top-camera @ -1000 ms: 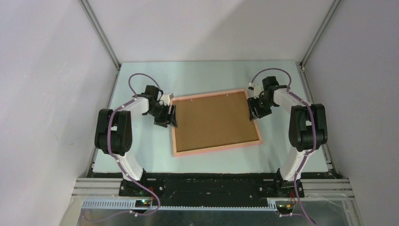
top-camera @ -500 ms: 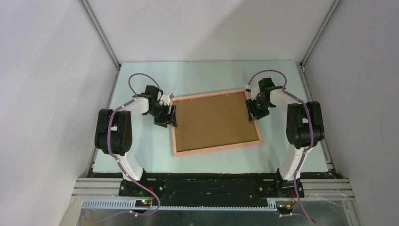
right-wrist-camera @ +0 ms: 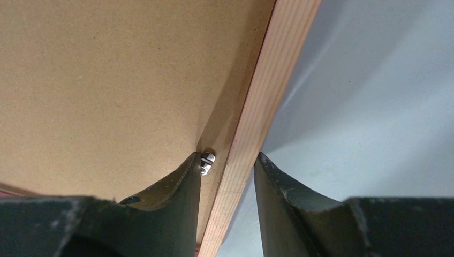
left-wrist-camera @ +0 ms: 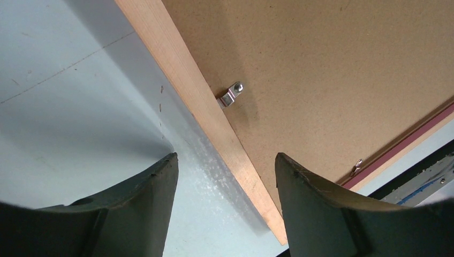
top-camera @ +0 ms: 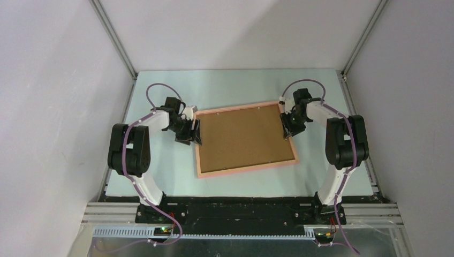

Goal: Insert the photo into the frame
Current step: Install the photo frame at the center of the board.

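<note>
We judge that the step in hand is the work on the retaining clips, because the frame (top-camera: 243,168) lies face down on the worktop (top-camera: 241,85) with the brown backing board (top-camera: 243,136) inside it. The photo is not in view; we cannot tell whether it lies under the board.

The right gripper (right-wrist-camera: 227,158) is narrow and straddles the frame's rail. One clip (right-wrist-camera: 207,159) sits just beside its inner fingertip. We cannot tell whether the jaws already pinch the wood. To do this well, we would push the clip's tab sideways with that one fingertip and stay low and gentle, so that the frame does not slide.

The left gripper (left-wrist-camera: 225,160) stands wide and holds nothing. The opposite rail passes between its fingers, and it could steady this side.

We count one frame, one backing board and two grippers. There are two clips ahead of the left gripper, the nearer one (left-wrist-camera: 231,95) and a far one (left-wrist-camera: 357,167), and one at the right gripper.
</note>
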Robot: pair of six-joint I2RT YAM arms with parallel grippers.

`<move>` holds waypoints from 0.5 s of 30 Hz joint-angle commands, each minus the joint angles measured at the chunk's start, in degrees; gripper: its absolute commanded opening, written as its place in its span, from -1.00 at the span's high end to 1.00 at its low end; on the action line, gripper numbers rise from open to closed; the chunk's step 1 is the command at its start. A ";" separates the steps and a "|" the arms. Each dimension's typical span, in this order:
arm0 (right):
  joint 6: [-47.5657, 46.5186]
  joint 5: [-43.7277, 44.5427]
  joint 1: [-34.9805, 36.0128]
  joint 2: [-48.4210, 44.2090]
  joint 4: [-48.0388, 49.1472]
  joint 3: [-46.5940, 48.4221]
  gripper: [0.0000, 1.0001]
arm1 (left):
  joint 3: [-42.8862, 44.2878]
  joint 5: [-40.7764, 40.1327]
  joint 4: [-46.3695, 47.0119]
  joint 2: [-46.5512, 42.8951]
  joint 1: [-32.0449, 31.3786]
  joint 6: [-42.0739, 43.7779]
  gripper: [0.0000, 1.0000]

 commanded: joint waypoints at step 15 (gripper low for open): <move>-3.31 -1.83 -1.00 0.80 -1.23 -0.07 0.46 | 1.77 -0.14 -0.20 -1.39 0.39 0.84 -0.42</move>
